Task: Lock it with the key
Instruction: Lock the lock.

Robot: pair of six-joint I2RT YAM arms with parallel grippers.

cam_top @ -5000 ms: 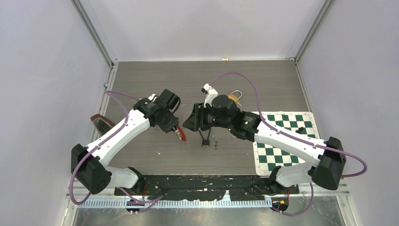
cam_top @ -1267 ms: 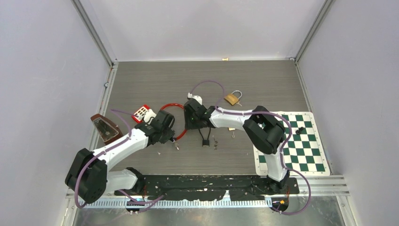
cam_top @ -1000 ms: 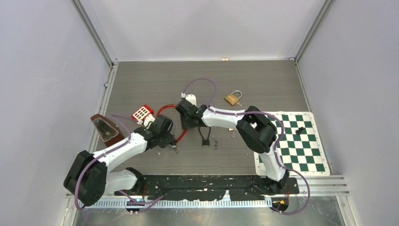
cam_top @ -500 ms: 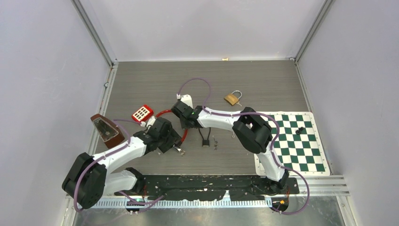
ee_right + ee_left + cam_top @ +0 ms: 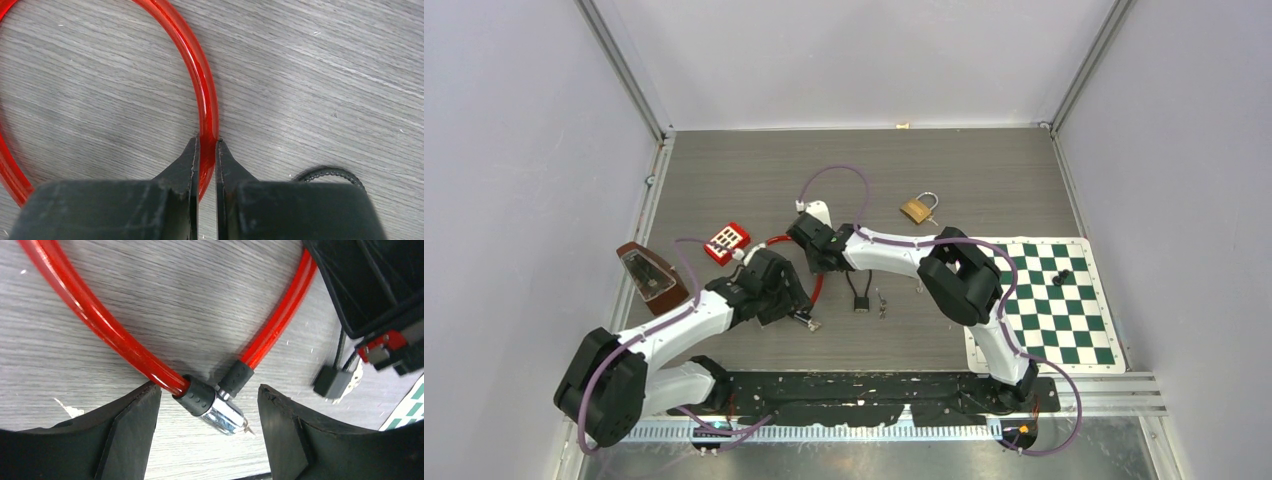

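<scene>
A red cable lock lies looped on the wood table. Its black-collared silver lock head rests on the table between the fingers of my left gripper, which is open and not touching it. My right gripper is shut on the red cable, pinching it at the fingertips, and in the top view it sits over the loop's right side. Small metal keys lie loose beside a little black padlock, right of both grippers.
A brass padlock lies farther back. A red keypad-like block and a brown metronome sit to the left. A green chessboard mat with dark pieces covers the right. The right arm's purple cable arcs over the table.
My left gripper opened and let the lock head down onto the table. My right gripper closed on the red cable after moving left, and the loop shifted toward the front.
</scene>
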